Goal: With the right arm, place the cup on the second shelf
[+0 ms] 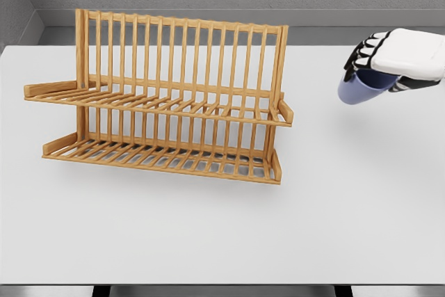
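A plain white tabletop point(208, 234) fills most of the frame, seen from above and in front, with a grey wall and floor strip along the top edge.

In the left and centre of the frame stands a two-tier wooden dish rack point(167, 99) made of light brown slats. It sits directly on the tabletop, angled slightly so its left end is a little nearer the top of the frame than its right end. A tall back of upright slats rises behind both tiers. The upper shelf point(160, 102) is a slatted tray running from the left edge of the rack to its right post, with short raised lips at each end. The lower shelf point(160, 154) is a similar slatted tray resting just above the tabletop. Both shelves hold nothing.

At the upper right of the frame, well apart from the rack, the robot's right hand point(389, 60) enters from the right edge. It has a white back and black-and-white fingers point(359, 57). The fingers are curled around a rounded blue-violet cup point(361, 87), grasping it at the rim. The cup hangs below the hand, tilted, and is lifted clear above the tabletop, with a faint shadow beneath it on the surface. It sits roughly level with the rack's upper shelf in the picture.
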